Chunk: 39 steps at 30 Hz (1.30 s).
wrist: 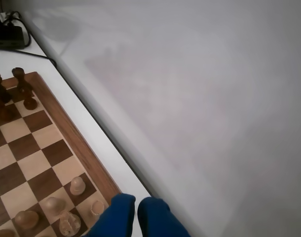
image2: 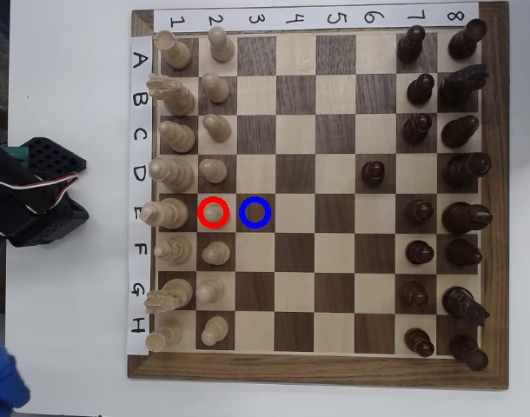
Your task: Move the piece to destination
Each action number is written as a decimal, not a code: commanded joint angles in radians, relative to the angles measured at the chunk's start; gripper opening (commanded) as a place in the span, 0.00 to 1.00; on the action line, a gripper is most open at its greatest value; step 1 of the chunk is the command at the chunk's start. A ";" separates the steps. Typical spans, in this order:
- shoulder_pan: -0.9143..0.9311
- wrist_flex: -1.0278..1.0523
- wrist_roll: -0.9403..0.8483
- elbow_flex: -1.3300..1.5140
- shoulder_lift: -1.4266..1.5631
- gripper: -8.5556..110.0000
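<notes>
- Your overhead view takes in the whole chessboard point(image2: 317, 195); the wrist view catches only one corner of it, near the counter point(wrist: 98, 133) edge, plus a black box with cables at top left.
- The piece point(image2: 214, 211), a pale cream pawn with a round head, stands inside the red ring point(image2: 214, 212) on a light square at the crossing of row E and column 2, in the pale pawn file near the board's left edge.
- The destination point(image2: 255, 212), a dark square under a blue ring, lies just beside it to the right and holds nothing.
- Count eight pale pawns, all in column 2, and eight dark pawns, one of them advanced to D6.
- The board is glossy wood with a brown border and paper strips carrying letters and numbers.
- The tool point(wrist: 136, 210) shows you two blue fingers point(wrist: 116, 217) close together past the board's corner, grasping nothing; whether they are fully clenched is hard to judge in that soft picture.
- Overhead, only the black arm base and a blue scrap at the counter's lower left appear.
</notes>
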 commanded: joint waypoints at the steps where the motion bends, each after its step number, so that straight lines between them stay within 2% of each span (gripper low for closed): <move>1: -0.092 -0.075 0.074 -0.097 -0.034 0.08; 9: -0.215 0.060 0.126 -0.225 -0.123 0.08; 14: -0.250 0.067 0.158 -0.322 -0.186 0.07; 19: -0.273 0.069 0.106 -0.370 -0.218 0.07; 26: -0.385 0.069 0.221 -0.426 -0.276 0.07; 39: -0.520 0.071 0.314 -0.347 -0.287 0.07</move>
